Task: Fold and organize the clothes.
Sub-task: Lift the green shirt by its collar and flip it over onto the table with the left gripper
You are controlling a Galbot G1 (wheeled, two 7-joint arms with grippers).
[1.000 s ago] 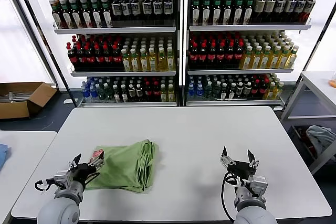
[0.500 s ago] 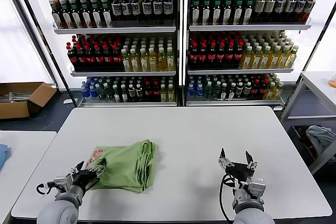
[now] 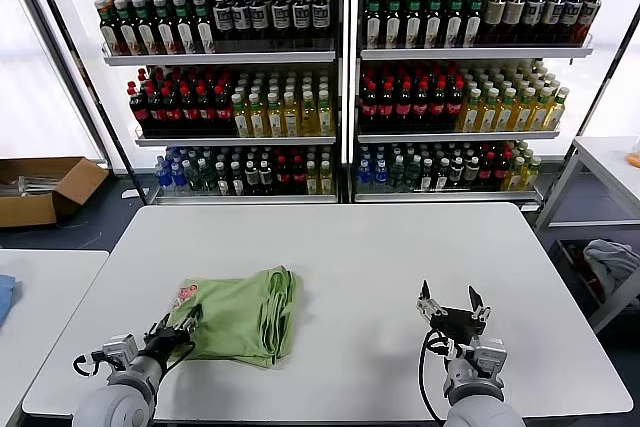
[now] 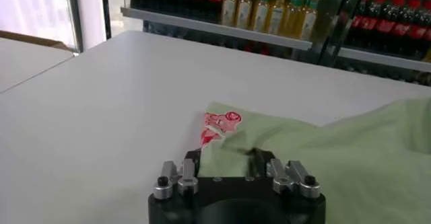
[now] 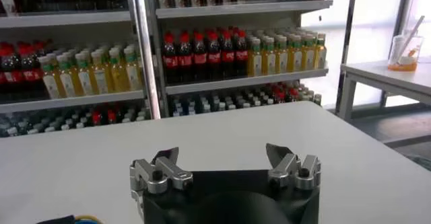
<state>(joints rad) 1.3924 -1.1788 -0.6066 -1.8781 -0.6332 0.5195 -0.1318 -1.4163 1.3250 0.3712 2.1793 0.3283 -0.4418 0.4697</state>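
Note:
The clothes, a folded light green shirt (image 3: pixel 245 315), lie on the white table (image 3: pixel 360 257) left of centre, with a red-and-white print (image 3: pixel 185 294) at the far-left corner. My left gripper (image 3: pixel 180 332) is low at the shirt's left edge. In the left wrist view the shirt (image 4: pixel 337 151) edge sits between the narrowed jaws of the left gripper (image 4: pixel 225 157), just below the print (image 4: pixel 219 124), and the cloth creases at one finger. My right gripper (image 3: pixel 452 309) hovers open over bare table at the front right, and the right wrist view shows nothing between the fingertips of this gripper (image 5: pixel 225 157).
Shelves of bottles (image 3: pixel 340 77) stand behind the table. A cardboard box (image 3: pixel 45 187) lies on the floor at the far left. A second table (image 3: pixel 40 287) adjoins on the left. At the right stands a side table (image 3: pixel 610 162) with a grey-blue cloth bundle (image 3: pixel 610 262) beneath it.
My left gripper has dropped and slid onto the shirt's left edge, and its jaws have narrowed on the cloth. The right gripper has barely moved.

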